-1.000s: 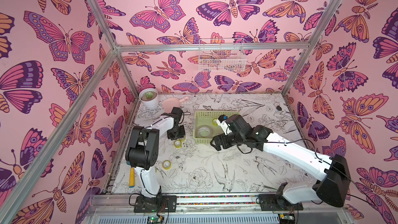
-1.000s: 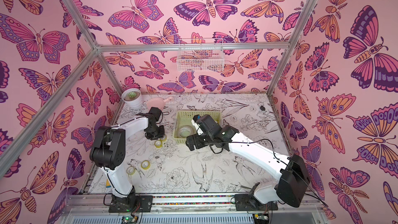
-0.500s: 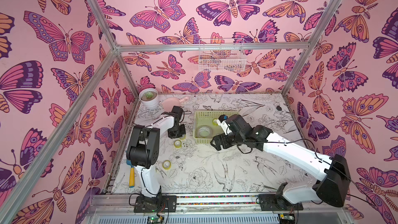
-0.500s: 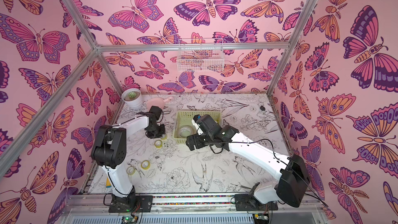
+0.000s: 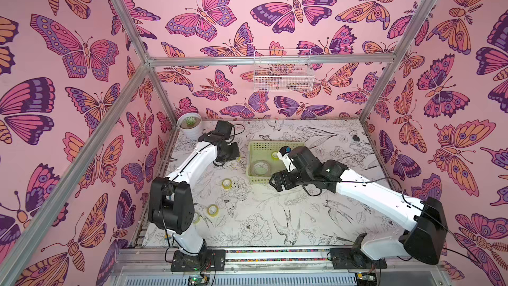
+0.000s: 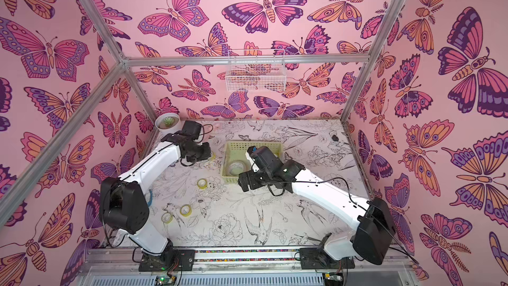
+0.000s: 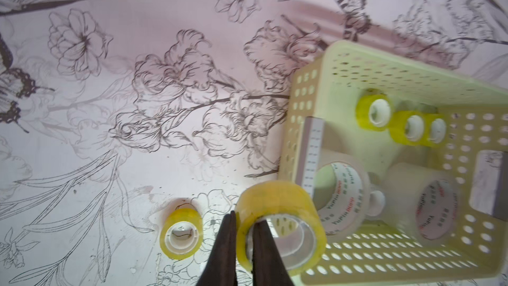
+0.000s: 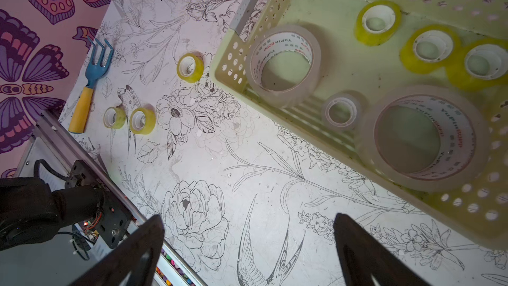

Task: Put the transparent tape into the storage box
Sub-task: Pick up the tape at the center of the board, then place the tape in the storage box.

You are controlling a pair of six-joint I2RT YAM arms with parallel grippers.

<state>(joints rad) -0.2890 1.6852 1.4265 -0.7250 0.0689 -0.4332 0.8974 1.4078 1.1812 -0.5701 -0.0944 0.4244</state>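
Yellow-tinted tape roll [image 7: 277, 202] is pinched through its wall by my left fingers [image 7: 228, 243], just beside the storage box [image 5: 264, 144], mid-frame in a top view. Step: carrying. Next: clear the rim, release inside. My right fingers [image 8: 132, 248] are wide and empty.

Yellowish tape roll [image 7: 275, 200], roughly flat, seemingly beside pale-green storage box [image 7: 302, 100]

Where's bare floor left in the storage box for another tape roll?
Storage box: bare floor lies between the corner big clear roll and the three yellow rolls, up to the wall. Crowded around the small clear roll between both big ones.
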